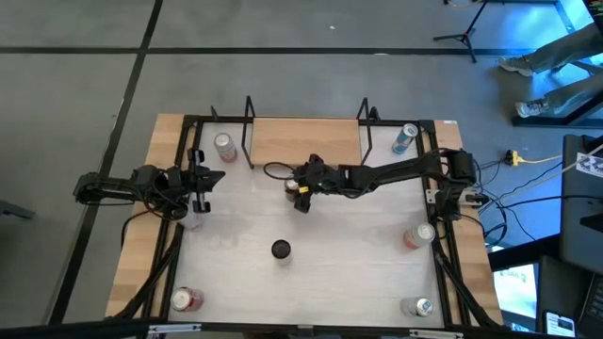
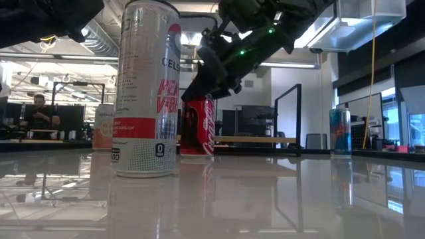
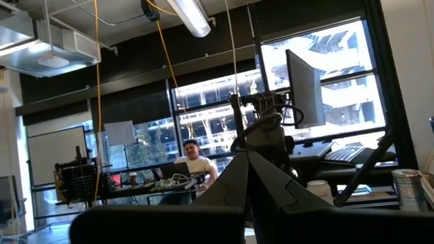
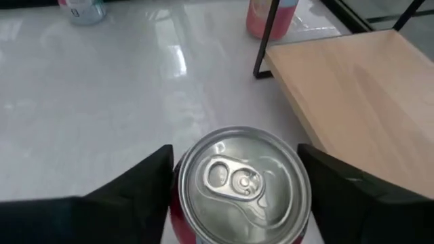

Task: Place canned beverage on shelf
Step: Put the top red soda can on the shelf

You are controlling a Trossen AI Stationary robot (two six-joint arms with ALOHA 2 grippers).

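While its fingers straddle the red can (image 4: 237, 186) loosely, right gripper (image 4: 234, 183) hovers beside the shelf (image 4: 359, 102).

Glare on white table (image 2: 279, 199); perhaps backlit, dim left wrist view

red can (image 4: 237, 183) btm cut off | right wrist view shows its top | far labels unreadable

Shelf (image 1: 306, 141) at the table's (image 1: 358, 273) far edge, centred. Red can (image 1: 291, 187) stands just before it, between the right gripper's (image 1: 298, 191) fingers. Another can (image 1: 281, 250) sits nearer the middle (others stand near the corners). Left gripper (image 1: 201, 179) hangs at the left side.
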